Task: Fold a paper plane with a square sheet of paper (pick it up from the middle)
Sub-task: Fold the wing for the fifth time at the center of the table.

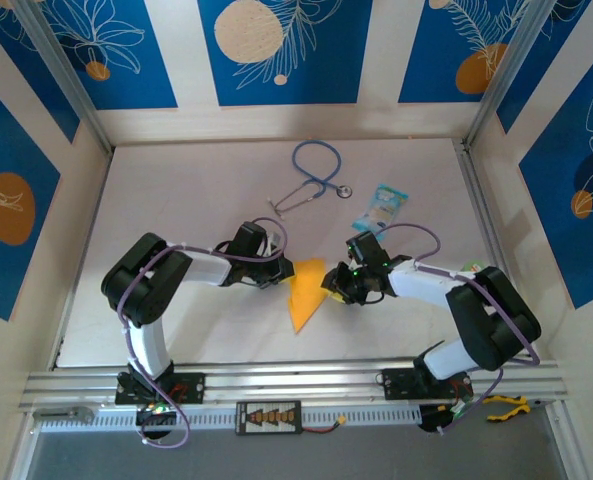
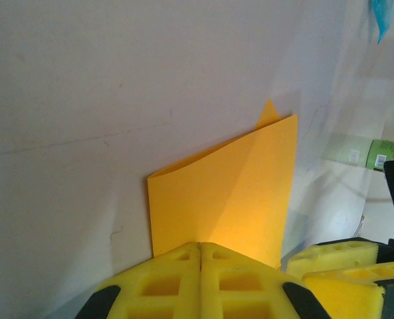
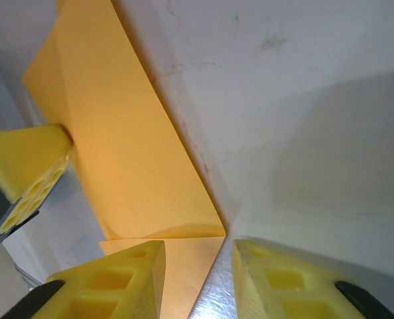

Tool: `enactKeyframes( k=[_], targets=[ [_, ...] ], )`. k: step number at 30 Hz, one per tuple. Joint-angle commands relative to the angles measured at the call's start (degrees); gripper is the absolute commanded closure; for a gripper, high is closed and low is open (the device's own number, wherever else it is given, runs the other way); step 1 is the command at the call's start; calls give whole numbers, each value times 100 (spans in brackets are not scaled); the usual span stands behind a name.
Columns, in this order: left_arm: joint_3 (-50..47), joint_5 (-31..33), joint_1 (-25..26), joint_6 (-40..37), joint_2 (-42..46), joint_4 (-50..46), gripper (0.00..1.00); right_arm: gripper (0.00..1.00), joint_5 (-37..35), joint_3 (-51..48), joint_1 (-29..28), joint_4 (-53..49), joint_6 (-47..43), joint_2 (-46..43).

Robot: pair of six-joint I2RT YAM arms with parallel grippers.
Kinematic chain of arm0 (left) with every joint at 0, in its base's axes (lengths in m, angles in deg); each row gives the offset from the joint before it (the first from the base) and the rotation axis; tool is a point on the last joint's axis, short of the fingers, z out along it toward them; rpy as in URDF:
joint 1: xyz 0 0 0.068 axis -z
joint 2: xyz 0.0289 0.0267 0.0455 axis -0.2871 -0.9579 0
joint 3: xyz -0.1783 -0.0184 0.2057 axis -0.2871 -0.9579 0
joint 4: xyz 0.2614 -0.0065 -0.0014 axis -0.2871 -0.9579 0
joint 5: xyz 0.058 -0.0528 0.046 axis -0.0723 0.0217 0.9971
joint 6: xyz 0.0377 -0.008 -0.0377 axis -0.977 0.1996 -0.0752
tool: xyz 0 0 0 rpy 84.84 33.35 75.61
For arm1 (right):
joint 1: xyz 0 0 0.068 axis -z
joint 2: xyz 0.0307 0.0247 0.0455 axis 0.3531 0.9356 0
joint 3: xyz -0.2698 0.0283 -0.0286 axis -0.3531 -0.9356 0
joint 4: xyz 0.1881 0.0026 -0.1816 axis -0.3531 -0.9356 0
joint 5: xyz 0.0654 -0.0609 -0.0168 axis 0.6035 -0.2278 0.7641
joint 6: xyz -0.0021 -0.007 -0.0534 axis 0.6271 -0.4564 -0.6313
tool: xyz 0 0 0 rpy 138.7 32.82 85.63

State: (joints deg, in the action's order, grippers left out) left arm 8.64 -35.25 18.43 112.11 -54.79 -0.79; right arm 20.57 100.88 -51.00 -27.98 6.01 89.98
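A: Where is the orange sheet point(image 1: 306, 293)?
B: In the middle of the table point(image 1: 196, 200), between the two grippers. It is folded into a long wedge, broad end toward the far side, point toward the arms' bases.
A: And the left gripper point(image 1: 278, 276)?
B: At the sheet's left edge. Its wrist view shows its yellow fingers point(image 2: 163, 279) pressed tight together, no gap, with the paper running out from under their tips. I cannot tell if a layer is nipped between them or they only bear on it.
A: The right gripper point(image 1: 334, 287)?
B: At the right edge, just across the paper from the left one. Its fingers point(image 3: 117, 282) stand a little apart and hold nothing; one is over a corner of the sheet, the other over bare table. A folded flap slants away ahead of them, and the left arm's fingertip touches that flap's far edge.
A: Anything else?
B: A stethoscope point(image 1: 344, 190) and a light-blue packet point(image 1: 381, 207) farther back, well apart from the paper
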Motion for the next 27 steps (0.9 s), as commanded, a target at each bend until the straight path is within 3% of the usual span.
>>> enactKeyframes(
  k=[1,13,23,27],
  targets=[
    [-12,-69,33,-91,-114,-102,99,68,288,-81,36,96,-95,116],
    [-12,-49,38,-86,-86,-136,100,69,489,-199,62,666,-75,213],
    [-49,29,31,-94,-37,-170,100,69,12,-314,78,193,-7,-56],
    [-47,21,31,-101,-43,-154,100,69,160,-312,80,298,-43,52]
  ],
)
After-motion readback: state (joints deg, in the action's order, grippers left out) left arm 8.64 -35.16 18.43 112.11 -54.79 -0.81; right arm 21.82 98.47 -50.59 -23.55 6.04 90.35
